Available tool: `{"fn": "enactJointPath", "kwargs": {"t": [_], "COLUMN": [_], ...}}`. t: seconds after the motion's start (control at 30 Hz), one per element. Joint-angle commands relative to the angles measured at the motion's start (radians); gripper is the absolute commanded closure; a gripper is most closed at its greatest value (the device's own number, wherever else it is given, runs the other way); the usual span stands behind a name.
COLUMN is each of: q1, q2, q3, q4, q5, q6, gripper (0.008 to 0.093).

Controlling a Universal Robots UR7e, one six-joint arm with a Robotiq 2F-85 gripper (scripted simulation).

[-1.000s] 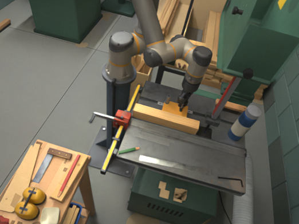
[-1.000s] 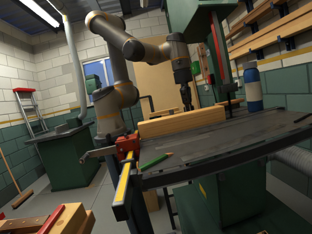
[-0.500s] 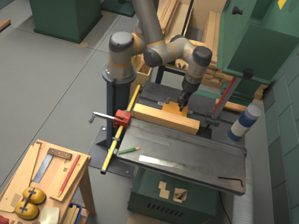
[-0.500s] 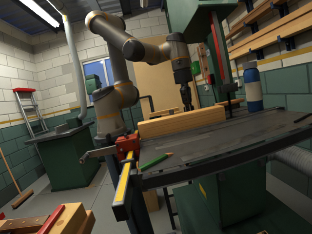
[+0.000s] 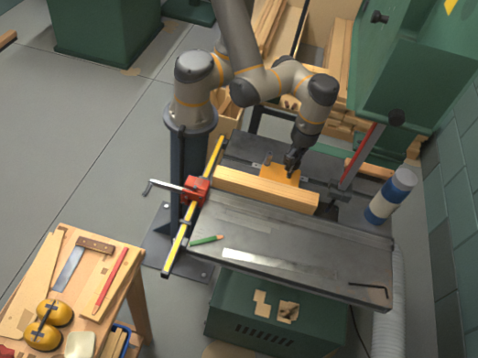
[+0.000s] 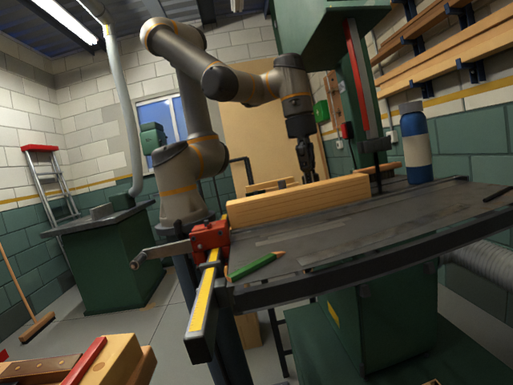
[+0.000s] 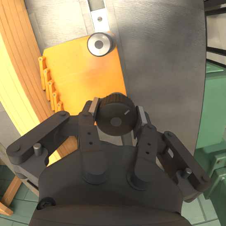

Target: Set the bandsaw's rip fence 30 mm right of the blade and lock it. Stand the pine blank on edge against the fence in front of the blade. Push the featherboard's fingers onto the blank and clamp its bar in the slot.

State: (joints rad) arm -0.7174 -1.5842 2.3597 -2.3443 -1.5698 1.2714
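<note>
The orange featherboard [image 7: 84, 73] [image 5: 279, 173] lies flat on the bandsaw table behind the pine blank, its row of fingers [image 7: 50, 82] against the blank's face. The pine blank [image 5: 265, 189] [image 6: 298, 199] stands on edge along the table. At the featherboard's near corner my gripper [image 7: 117, 115] [image 5: 290, 171] is closed around the dark knurled clamp knob [image 7: 115, 120]. A second, silver knob [image 7: 99, 44] sits at the board's far corner over the table slot. The red fence lock [image 5: 196, 189] with its lever sits on the yellow-scaled rail [image 5: 192, 208]; the fence bar itself is hidden behind the blank.
A blue and white canister [image 5: 390, 196] stands at the table's right rear beside the blade guard post [image 5: 359, 160]. A green pencil [image 5: 206, 239] and a steel rule [image 5: 256, 258] lie on the front of the table. A tool-laden stool [image 5: 68, 291] stands at lower left.
</note>
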Motion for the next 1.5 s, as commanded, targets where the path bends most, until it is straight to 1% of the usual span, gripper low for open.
{"fn": "enactJointPath", "kwargs": {"t": [0.0,0.3,0.33,0.77,0.8,0.97,1.03,1.13,1.17,1.23,1.47], "q1": [0.000,0.000,0.000,0.000,0.000,0.000,0.000,0.000,0.000,0.000,0.000], "q2": [0.000,0.000,0.000,0.000,0.000,-0.003,-0.028,-0.087,-0.098,-0.103,-0.101], "q3": [0.000,0.000,0.000,0.000,0.000,-0.002,-0.017,-0.058,-0.068,-0.072,-0.072], "q4": [-0.001,-0.001,-0.001,-0.001,-0.001,0.003,0.042,0.140,0.161,0.172,0.173], "q5": [0.000,0.000,0.000,0.000,0.000,0.000,0.000,0.000,0.000,0.000,0.000], "q6": [0.001,0.001,0.001,0.001,0.001,0.001,0.001,0.000,0.000,0.000,0.000], "gripper": [0.0934,0.0934,0.0924,0.0404,0.0394,0.0394,0.0394,0.0394,0.0394,0.0394,0.0860]}}
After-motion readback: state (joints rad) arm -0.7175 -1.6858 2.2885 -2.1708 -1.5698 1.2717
